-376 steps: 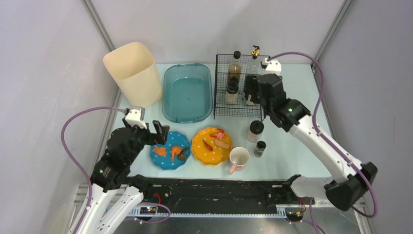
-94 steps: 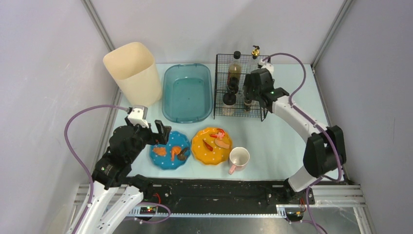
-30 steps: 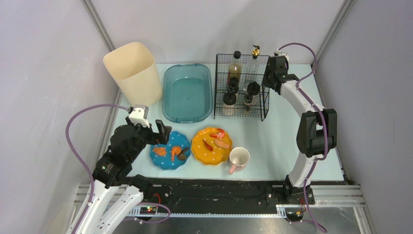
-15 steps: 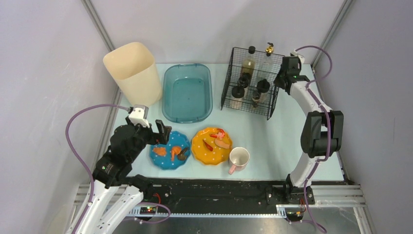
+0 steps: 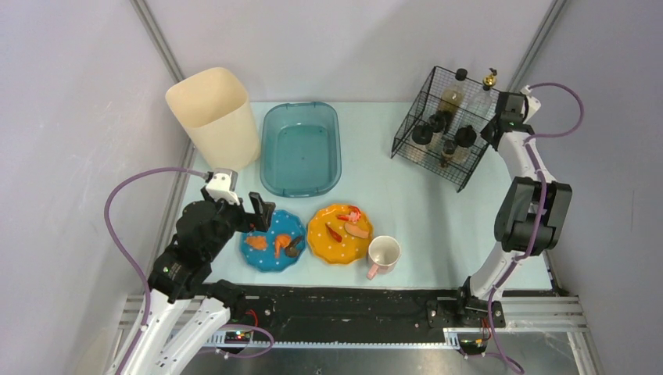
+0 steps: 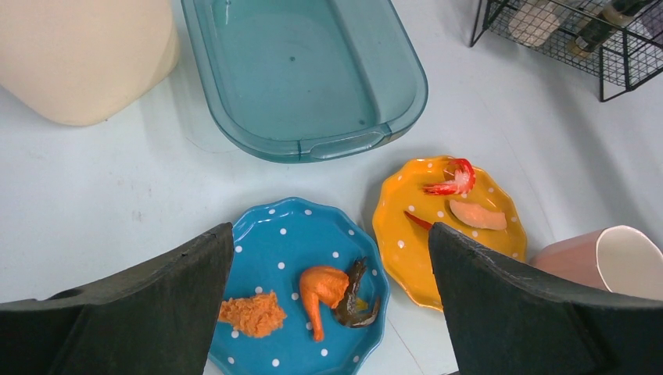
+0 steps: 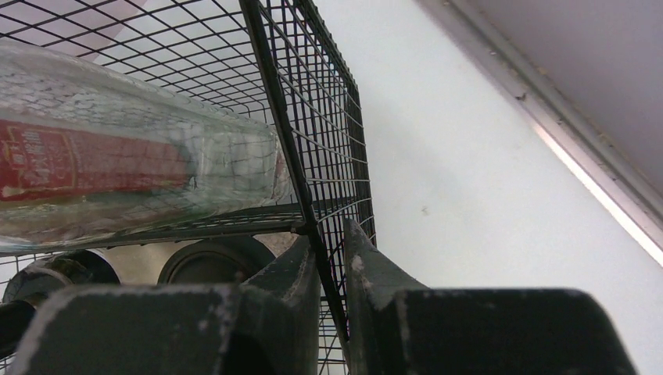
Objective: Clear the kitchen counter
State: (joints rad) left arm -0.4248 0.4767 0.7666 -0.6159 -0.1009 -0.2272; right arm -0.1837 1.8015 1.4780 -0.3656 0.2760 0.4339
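The kitchen counter [image 5: 446,226] lay beneath the left pincer [image 6: 330,234], whose jaws stood wide apart and held nothing, above the blue plate [image 6: 274,242]. The counter also lay beneath the right pincer [image 7: 330,269], whose jaws were pinched tight on a wire of the black rack [image 7: 313,117].
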